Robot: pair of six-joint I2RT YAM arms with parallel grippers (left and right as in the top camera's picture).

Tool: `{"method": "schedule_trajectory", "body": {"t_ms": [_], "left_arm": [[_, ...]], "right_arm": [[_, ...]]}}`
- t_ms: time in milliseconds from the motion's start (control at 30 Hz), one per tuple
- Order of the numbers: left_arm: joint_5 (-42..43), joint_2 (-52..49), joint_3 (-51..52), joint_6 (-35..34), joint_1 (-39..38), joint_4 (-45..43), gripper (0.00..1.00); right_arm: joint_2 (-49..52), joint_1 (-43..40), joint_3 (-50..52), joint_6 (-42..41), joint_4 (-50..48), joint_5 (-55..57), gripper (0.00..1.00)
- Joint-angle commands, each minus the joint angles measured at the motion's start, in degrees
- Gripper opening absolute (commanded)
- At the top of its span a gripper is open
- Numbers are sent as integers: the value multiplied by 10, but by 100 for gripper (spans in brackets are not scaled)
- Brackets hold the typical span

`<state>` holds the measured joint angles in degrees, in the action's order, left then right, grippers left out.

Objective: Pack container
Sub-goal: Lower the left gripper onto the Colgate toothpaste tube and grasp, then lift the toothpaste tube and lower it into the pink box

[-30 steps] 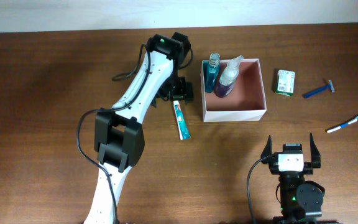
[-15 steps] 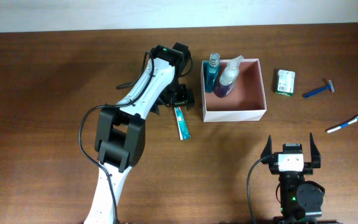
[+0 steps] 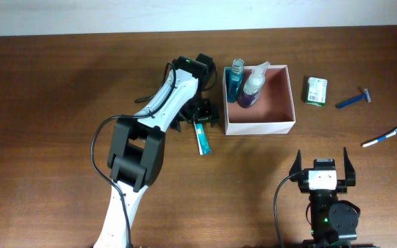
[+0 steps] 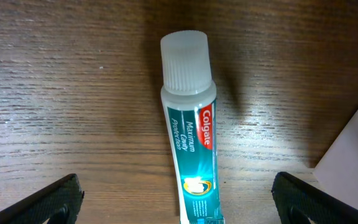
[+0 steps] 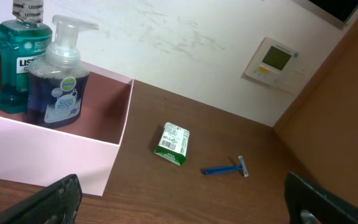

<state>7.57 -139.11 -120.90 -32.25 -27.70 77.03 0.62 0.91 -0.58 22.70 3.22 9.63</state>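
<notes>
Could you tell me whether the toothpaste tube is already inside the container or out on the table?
Out: the toothpaste tube lies flat on the table beside the container, under the open left gripper.

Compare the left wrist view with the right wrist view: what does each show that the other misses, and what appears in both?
Only the left wrist view shows the toothpaste tube, lying flat with its white cap pointing up the picture. Only the right wrist view shows the mouthwash bottle and soap pump bottle standing in the container, plus the green-and-white packet, the blue razor and a wall panel. Both show the wooden table; the white sliver at the left wrist view's right edge is probably the container's wall.
</notes>
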Motion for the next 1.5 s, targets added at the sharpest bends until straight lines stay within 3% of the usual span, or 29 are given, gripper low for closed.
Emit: {"method": "schedule_trajectory", "body": {"t_ms": [0, 300, 367, 433, 967, 1100, 1233, 1367, 1467], "left_arm": [[7, -8, 10, -6, 0, -3, 99], [6, -8, 28, -15, 0, -24, 98], [6, -8, 28, -15, 0, -27, 83], [6, -8, 28, -15, 0, -31, 77], [6, -25, 28, -14, 0, -42, 71], [6, -28, 28, -14, 0, -42, 50], [6, -28, 28, -14, 0, -42, 37], [6, -28, 27, -10, 0, -44, 33], [6, -28, 17, 13, 0, -40, 25]], "right_arm": [[-4, 5, 3, 0, 5, 9, 99], [-4, 5, 3, 0, 5, 10, 99], [-4, 5, 3, 0, 5, 9, 99], [-4, 5, 3, 0, 5, 10, 99], [-4, 5, 3, 0, 4, 9, 99], [-4, 5, 3, 0, 5, 9, 99], [-4, 5, 3, 0, 5, 10, 99], [-4, 5, 3, 0, 5, 9, 99], [-4, 5, 3, 0, 4, 10, 99]]}}
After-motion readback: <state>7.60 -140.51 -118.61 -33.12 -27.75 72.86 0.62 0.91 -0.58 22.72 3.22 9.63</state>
